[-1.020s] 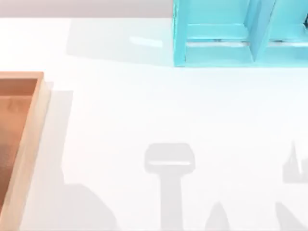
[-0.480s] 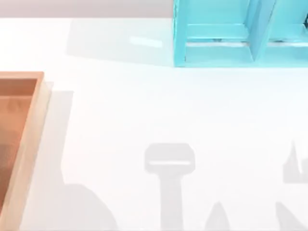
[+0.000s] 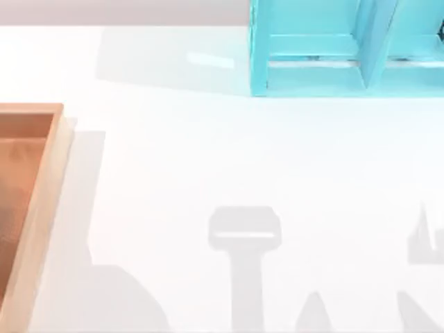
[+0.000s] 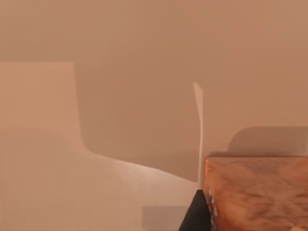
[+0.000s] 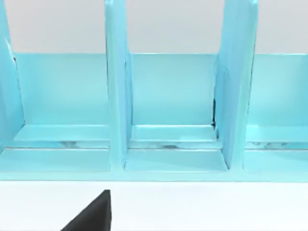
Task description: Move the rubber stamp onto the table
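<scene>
Nothing has moved: wooden tray (image 3: 31,208) left, turquoise shelf (image 3: 333,48) far right.

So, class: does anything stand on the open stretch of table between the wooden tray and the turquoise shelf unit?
Nothing visible does. In the top view the table between the wooden tray and the turquoise shelf unit carries only grey shadows.

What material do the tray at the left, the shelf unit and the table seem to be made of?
The tray looks like wood: orange-brown, slightly glossy. The shelf unit looks like painted wood or plastic, I cannot tell which: flat turquoise panels with a light sheen. The table is smooth glossy white, perhaps laminate: it shows soft reflections.
</scene>
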Available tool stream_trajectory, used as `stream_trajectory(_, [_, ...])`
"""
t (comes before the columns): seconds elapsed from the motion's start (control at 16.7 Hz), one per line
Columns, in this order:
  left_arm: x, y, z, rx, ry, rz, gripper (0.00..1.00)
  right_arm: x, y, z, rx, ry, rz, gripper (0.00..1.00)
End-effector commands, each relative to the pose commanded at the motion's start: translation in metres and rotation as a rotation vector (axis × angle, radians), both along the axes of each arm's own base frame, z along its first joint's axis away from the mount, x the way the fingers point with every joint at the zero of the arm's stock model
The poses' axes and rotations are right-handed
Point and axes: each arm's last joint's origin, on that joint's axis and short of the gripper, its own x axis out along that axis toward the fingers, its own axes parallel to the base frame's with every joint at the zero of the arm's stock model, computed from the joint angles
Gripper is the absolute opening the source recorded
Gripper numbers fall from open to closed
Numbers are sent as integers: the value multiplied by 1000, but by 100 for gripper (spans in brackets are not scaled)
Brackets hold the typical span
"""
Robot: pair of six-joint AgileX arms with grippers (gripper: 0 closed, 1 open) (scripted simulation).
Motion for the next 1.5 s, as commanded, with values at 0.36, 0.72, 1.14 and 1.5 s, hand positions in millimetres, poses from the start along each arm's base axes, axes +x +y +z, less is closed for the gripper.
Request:
stream_trajectory(0.36, [18, -28, 44, 53, -95, -29, 0, 0, 0, 0, 0, 0, 0, 100])
stream_trajectory(0.72, [17, -115, 139, 16, -216, -50, 0, 0, 0, 0, 0, 0, 0, 100])
stream_trajectory(1.14, [-2, -149, 151, 4, -9, 1, 0, 0, 0, 0, 0, 0, 0, 100])
stream_trajectory(1.5, [-2, -150, 150, 0, -5, 1, 0, 0, 0, 0, 0, 0, 0, 100])
